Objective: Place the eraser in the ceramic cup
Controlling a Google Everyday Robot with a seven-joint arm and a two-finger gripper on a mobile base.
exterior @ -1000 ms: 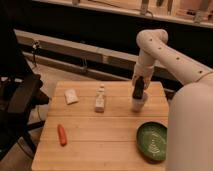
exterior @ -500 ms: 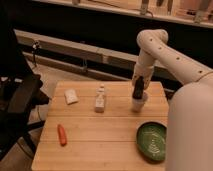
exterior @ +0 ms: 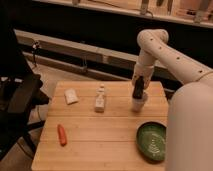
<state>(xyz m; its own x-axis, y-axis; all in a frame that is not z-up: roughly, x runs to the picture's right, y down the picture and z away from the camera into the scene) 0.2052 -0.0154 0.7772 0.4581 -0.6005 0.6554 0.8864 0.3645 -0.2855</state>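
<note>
**Hand parked over the cup, release not confirmed**

I have the arm reaching down from the far right of the desk (exterior: 107, 140), and the hand (exterior: 138, 92) sits directly above the ceramic cup (exterior: 139, 103). That is where I would want it for a drop: straight over the opening, so anything let go falls in rather than bouncing off the edge. I cannot tell how far the hand is open, and I cannot make out the eraser itself; it is either in the hand or already down in the cup, and from this angle I can't say which.

The rest of the desk lies well apart from the work. A small white packet (exterior: 71, 96) is near the far left corner, a little bottle (exterior: 100, 99) stands upright between it and the cup, an orange carrot (exterior: 62, 134) lies near the front left edge, and a green bowl (exterior: 152, 141) sits at the front right, near the cup but not touching it. None of these crowd the approach, so I judge the descent to be unobstructed.

Compared with the views from a second and half a second back, I see no change: the arm holds the same pose over the cup, and every object is where it was. I read this as a pause at the placing point.
</note>
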